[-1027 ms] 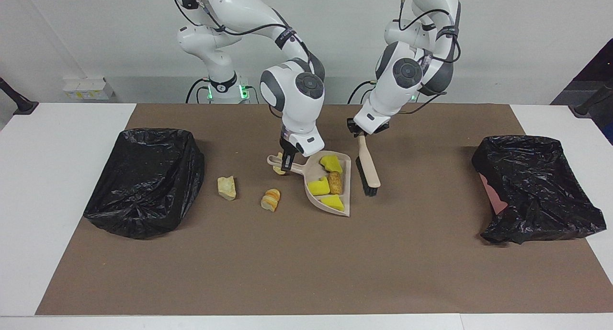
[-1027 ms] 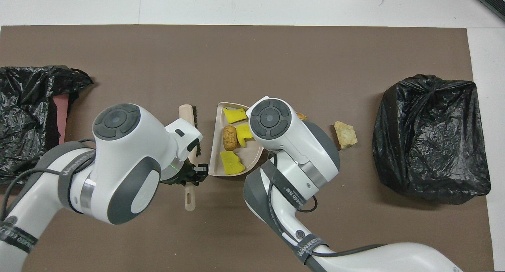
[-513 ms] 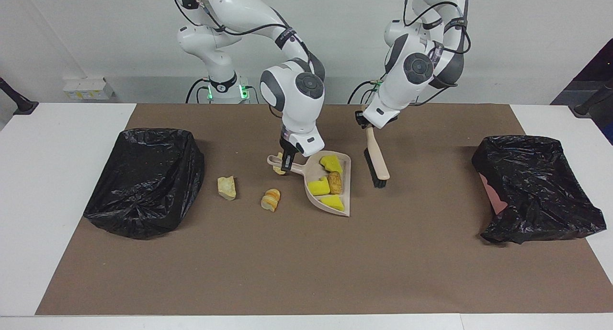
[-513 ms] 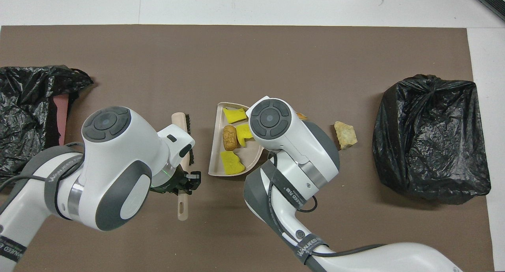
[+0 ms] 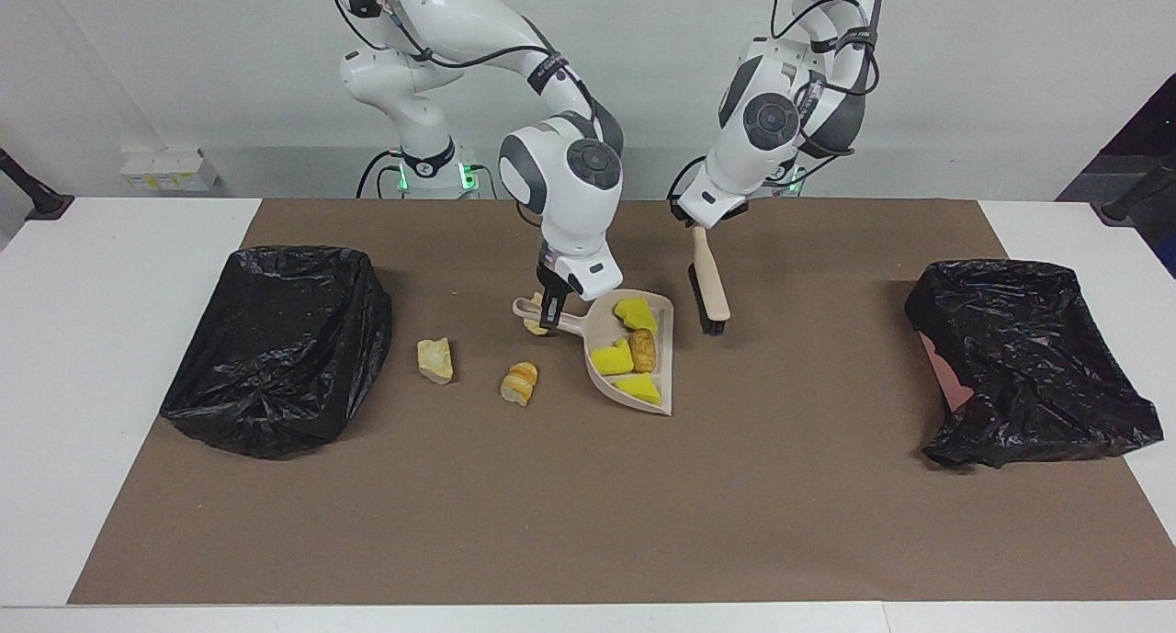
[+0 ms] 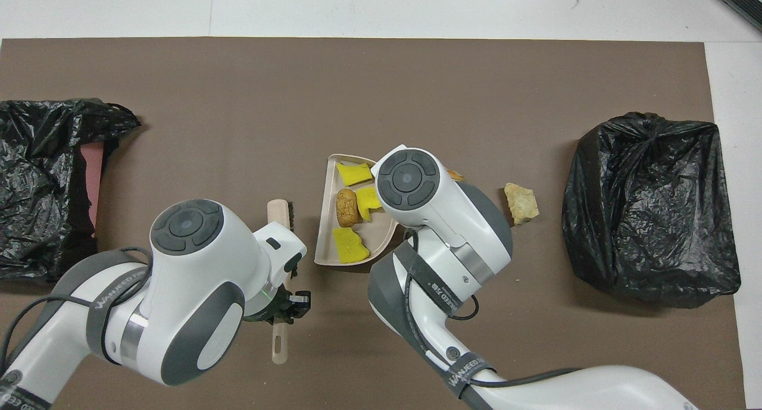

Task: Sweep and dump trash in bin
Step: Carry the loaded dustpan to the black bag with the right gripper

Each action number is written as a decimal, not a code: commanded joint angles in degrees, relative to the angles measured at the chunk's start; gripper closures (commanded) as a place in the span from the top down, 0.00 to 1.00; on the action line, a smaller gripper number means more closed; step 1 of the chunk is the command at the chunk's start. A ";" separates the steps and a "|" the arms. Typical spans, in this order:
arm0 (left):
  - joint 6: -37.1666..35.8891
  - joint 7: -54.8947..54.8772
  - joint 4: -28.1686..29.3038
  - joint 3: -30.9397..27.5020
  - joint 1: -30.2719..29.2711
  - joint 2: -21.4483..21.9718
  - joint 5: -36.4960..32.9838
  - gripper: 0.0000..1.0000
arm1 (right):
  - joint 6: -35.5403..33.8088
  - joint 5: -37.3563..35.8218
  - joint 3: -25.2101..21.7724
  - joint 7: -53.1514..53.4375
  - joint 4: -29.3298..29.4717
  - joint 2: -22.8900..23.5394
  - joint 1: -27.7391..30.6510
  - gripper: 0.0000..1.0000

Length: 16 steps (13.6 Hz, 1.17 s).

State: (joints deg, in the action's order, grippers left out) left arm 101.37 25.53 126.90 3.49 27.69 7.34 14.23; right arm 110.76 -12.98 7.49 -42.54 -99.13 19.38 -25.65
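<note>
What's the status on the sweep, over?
Left gripper shut on brush, lifted beside dustpan. Right gripper shut on dustpan handle. Four scraps in pan, three scraps on mat. Nothing blocking.

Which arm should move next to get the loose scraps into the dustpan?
Probably left. Its tool is shut on the brush, raised beside the dustpan. The right tool is shut on the dustpan handle, so it can steady or move it. Three scraps lie outside.
</note>
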 commanded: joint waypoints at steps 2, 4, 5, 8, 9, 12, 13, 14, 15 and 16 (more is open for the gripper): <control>0.93 0.92 2.12 -0.68 0.70 2.41 -0.08 0.00 | 2.78 0.14 0.33 -0.88 -1.67 -0.13 0.86 0.00; 1.28 0.92 2.12 -0.68 0.70 2.32 0.01 0.00 | 4.63 0.15 0.33 -0.71 -2.38 -0.04 1.56 0.00; 1.46 0.84 2.12 -0.68 0.61 2.32 0.01 0.00 | 6.38 0.23 0.33 -0.70 -2.38 0.04 1.65 0.00; 2.07 0.84 2.03 -0.68 0.70 2.24 -0.08 0.00 | 8.07 1.63 0.33 -1.31 -2.38 -0.65 3.58 0.00; 2.08 0.84 2.03 -0.68 0.70 2.15 0.01 0.00 | 7.98 2.16 0.33 -1.67 -1.68 -1.09 3.93 0.00; 2.16 0.75 2.03 -0.68 0.61 2.06 0.01 0.00 | 6.40 3.91 0.33 -5.25 -0.89 -3.64 6.04 0.00; 2.08 0.66 2.03 -0.76 0.52 2.06 -0.08 0.00 | 5.35 5.84 0.33 -7.80 -0.62 -4.43 6.83 0.00; 2.16 0.66 2.03 -0.76 0.35 1.97 -0.08 0.00 | 3.95 6.82 0.33 -10.09 0.07 -5.13 7.88 0.00; 2.25 0.66 1.95 -0.76 0.43 1.88 -0.08 0.00 | 1.85 6.83 0.33 -11.59 1.13 -5.31 8.94 0.00; 2.25 0.75 1.86 -0.76 0.43 1.88 0.01 0.00 | -0.18 6.91 0.33 -13.52 2.09 -5.92 9.64 0.00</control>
State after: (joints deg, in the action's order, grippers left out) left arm 102.38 25.54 127.35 3.13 27.68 7.73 14.23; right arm 113.81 -7.73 7.29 -51.83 -98.54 14.80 -17.97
